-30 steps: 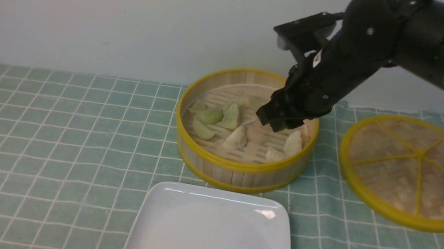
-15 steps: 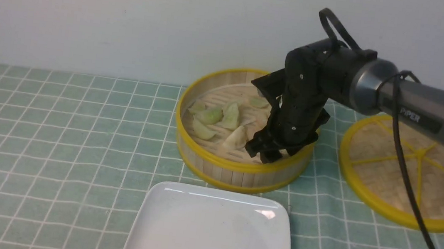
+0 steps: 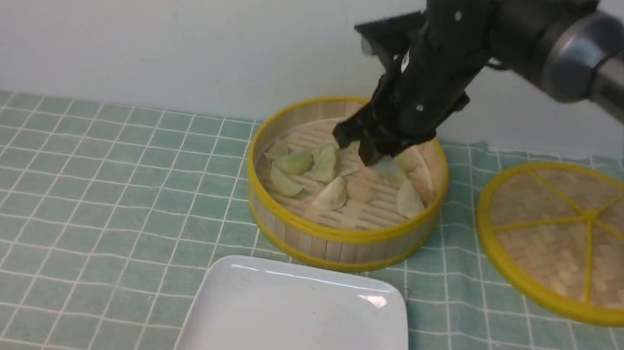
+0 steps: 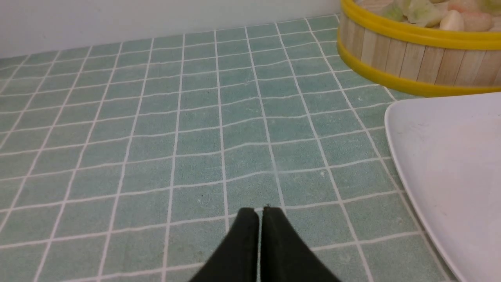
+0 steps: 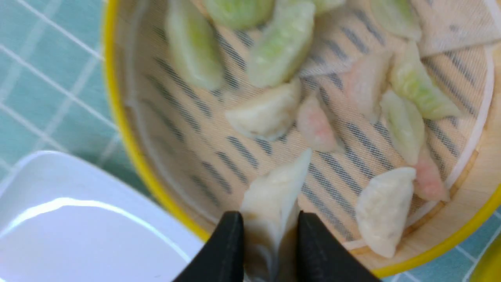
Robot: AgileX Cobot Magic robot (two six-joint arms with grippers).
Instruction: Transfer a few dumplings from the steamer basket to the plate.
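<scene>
Risen since half a second ago: right gripper (image 5: 271, 217), then low in the near-right part of the steamer basket (image 3: 340, 234), now hangs above the basket's middle, tips higher than the rim. Cream piece that lay by the near rim a second ago is gone from that spot.

Right fingers (image 5: 235, 239) clenched on a cream-white dumpling (image 5: 274, 192), pinched at one end. Its free end juts out past the tips over the slatted floor. Black arm slants up and away toward the right edge of the table.

Rest of the dumplings (image 3: 325, 163) lie loose on the basket floor. Pale green ones cluster on the side toward the left edge. Cream and pinkish ones sit mid-floor and toward the right, with a couple more green among them. Several touch or overlap.

Basket stands toward the far edge, about midway along it. Plate (image 3: 247, 332) lies at the near edge, straight in front of the basket, a narrow strip of tablecloth (image 3: 82, 184) between them. Woven lid (image 3: 580, 241) lies flat toward the right edge, well apart from the basket.

Left gripper (image 4: 259, 213): fingers pressed together, nothing between them. It is over the cloth at the near edge, left of the plate, apart from it. Cannot tell whether the tips touch the cloth.
</scene>
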